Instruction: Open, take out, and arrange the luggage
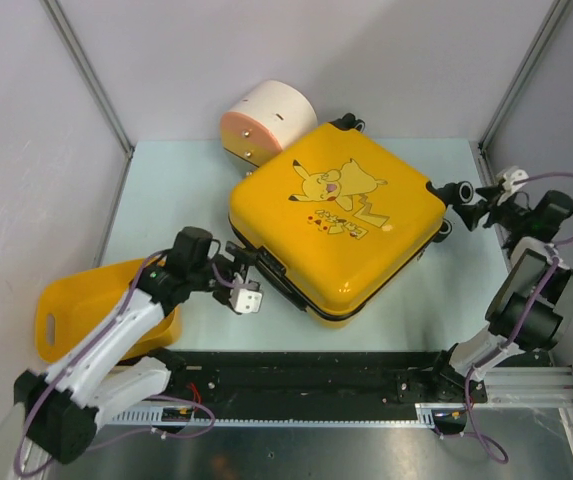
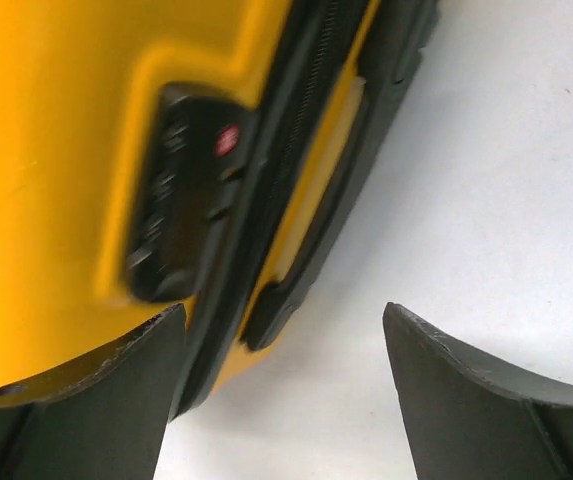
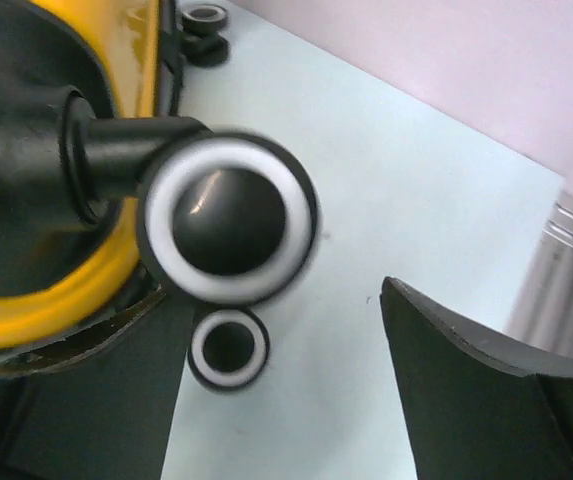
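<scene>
- You find the luggage (image 1: 336, 225) shut and lying flat at the middle of the pale tabletop (image 1: 166, 190). It has a glossy yellow hard shell, cartoon print upward, with a black zipper (image 2: 296, 120) round its rim.
- A cream-and-orange cylinder (image 1: 266, 120), smooth and rounded, sits just beside the far corner.
- A plain yellow tub (image 1: 76, 310) lies near left, under your left arm and apart from the luggage.
- Your left claw (image 2: 284, 330) is released, dark fingers spread by the black lock panel (image 2: 181, 200) on the near-left edge.
- Your right claw (image 3: 284, 295) is released, fingers spread at a black, white-ringed wheel (image 3: 228, 220) on the right corner.
</scene>
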